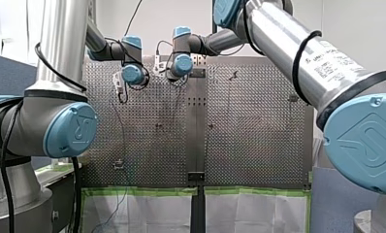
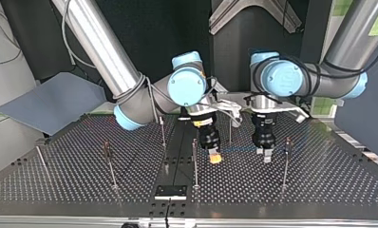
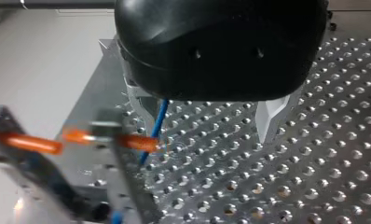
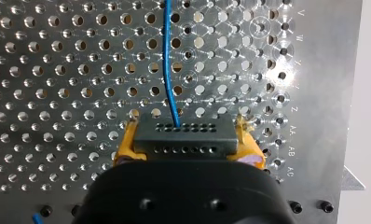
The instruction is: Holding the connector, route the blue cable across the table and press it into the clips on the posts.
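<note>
Right wrist view gives me the clearest read: my right claw (image 4: 183,144) is pinching the black connector (image 4: 183,135) between its yellow pads (image 4: 127,145). The blue cable (image 4: 167,70) leaves the connector's face and runs straight ahead over the perforated tabletop (image 4: 58,70). In the left wrist view my left claw (image 3: 207,128) is spread, its metal fingers (image 3: 272,116) well apart. The cable passes just beside one finger and is not gripped. From the top view the two claws hang side by side low over the middle of the tabletop, with thin posts (image 2: 194,161) standing near on either side. The clips on them are too small for me to read, and I cannot see the cable seated in any.

I judge the routing has barely begun. To do this step well I would hold the right claw's pinch firm and square so the connector does not twist. I would use only light tension, enough to straighten the cable without pulling it out of the connector. I would centre the left claw over the cable before bringing the fingers together, then use it as a guide. With the cable lined up above a clip I would press straight down, since a sideways shove could bend a slender post.
</note>
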{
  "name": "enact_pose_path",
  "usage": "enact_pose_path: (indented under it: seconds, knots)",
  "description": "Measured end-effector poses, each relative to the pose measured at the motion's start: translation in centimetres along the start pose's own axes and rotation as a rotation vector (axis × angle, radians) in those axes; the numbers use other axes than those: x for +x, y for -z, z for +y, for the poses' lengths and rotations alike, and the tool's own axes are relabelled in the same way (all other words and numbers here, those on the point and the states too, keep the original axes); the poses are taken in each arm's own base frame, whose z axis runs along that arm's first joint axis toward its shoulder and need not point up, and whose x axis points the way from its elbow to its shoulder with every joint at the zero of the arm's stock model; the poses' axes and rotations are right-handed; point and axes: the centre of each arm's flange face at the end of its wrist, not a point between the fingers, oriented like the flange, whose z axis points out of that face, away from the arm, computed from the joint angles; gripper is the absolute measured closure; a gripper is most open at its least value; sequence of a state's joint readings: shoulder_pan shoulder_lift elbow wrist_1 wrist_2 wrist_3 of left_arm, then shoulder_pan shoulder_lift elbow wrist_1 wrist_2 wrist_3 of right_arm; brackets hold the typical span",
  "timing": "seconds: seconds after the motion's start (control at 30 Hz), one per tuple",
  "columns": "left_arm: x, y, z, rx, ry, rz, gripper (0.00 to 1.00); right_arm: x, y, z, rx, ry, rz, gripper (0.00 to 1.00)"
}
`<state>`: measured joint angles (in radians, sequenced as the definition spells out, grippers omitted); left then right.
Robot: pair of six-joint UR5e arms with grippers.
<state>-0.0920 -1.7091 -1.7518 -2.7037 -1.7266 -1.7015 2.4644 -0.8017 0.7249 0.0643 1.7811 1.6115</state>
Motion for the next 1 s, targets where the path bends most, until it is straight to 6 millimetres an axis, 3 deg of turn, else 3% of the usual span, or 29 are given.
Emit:
enact_pose_path:
  seconds: [0.07, 0.1, 0.13, 0.2, 0.23, 0.27, 0.3, 0.33, 0.37, 0.77, 1.0]
  knots:
    - [0.2, 0.0, 0.0, -0.001, 0.000, 0.003, 0.00, 0.0, 0.0, 0.0, 0.000, 0.001, 0.000, 1.00]
    - [0.2, 0.0, 0.0, -0.002, 0.000, 0.004, 0.09, 0.0, 0.0, 0.0, 0.000, 0.001, 0.000, 1.00]
    - [0.2, 0.0, 0.0, -0.003, 0.001, 0.004, 0.09, 0.0, 0.0, 0.0, 0.000, 0.001, 0.000, 1.00]
    - [0.2, 0.0, 0.0, -0.006, 0.003, 0.003, 0.44, 0.0, 0.0, 0.0, 0.000, 0.002, 0.000, 1.00]
    - [0.2, 0.0, 0.0, -0.009, 0.004, 0.003, 0.44, -0.1, 0.0, 0.0, 0.000, 0.002, -0.001, 1.00]
    - [0.2, 0.0, 0.1, -0.011, 0.005, 0.002, 0.67, -0.1, 0.0, 0.0, 0.000, 0.002, -0.001, 1.00]
    - [0.2, 0.0, 0.1, -0.014, 0.006, 0.002, 0.83, -0.1, 0.0, 0.0, 0.000, 0.002, -0.001, 1.00]
    - [0.2, 0.0, 0.1, -0.019, 0.007, 0.002, 0.83, -0.1, 0.0, 0.0, 0.000, 0.002, -0.001, 1.00]
    - [0.2, 0.0, 0.2, -0.022, 0.007, 0.002, 1.00, -0.1, 0.0, 0.0, 0.000, 0.002, -0.001, 1.00]
    - [0.8, 0.6, 0.6, -0.066, -0.002, 0.042, 1.00, -0.1, 0.2, -0.4, 0.003, 0.001, -0.003, 1.00]
    - [2.8, 2.0, 1.4, -0.101, -0.015, 0.094, 1.00, -0.7, 0.3, -0.5, -0.001, -0.001, -0.015, 1.00]
